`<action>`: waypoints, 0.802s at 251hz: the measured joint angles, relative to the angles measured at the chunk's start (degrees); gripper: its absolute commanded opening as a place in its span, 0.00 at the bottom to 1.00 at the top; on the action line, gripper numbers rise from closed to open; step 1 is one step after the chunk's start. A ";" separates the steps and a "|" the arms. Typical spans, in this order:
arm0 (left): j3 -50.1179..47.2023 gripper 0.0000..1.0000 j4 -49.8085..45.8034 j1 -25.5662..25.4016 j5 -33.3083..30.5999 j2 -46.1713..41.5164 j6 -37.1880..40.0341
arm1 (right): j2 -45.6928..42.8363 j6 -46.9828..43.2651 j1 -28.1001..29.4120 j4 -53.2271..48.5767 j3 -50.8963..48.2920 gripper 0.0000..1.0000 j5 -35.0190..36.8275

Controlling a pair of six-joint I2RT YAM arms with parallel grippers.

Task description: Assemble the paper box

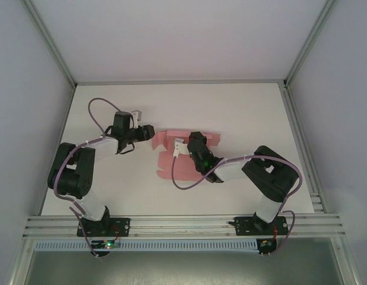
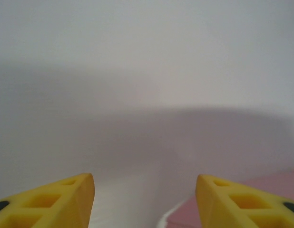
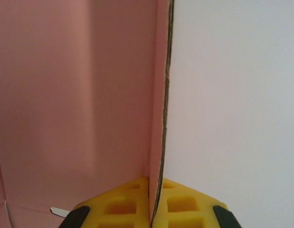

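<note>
One paper box (image 1: 169,165) — right end effector (image 3: 158,187) tight on its wall, left end effector (image 2: 144,199) agape, empty

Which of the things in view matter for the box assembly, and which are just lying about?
Job: paper box, one upright flap pinched by the shut right gripper; left gripper, open beside its edge.
Just around: table; purple cable; frame rail.
</note>
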 measured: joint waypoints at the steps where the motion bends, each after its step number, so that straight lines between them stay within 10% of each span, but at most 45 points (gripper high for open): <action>1: -0.07 0.53 0.15 -0.15 0.28 0.00 0.24 | 0.00 0.00 0.00 0.02 -0.07 0.00 0.04; 201: -10.23 0.29 5.29 -11.28 2.34 -7.87 7.17 | -2.05 -0.33 1.60 -1.14 -3.34 0.00 2.01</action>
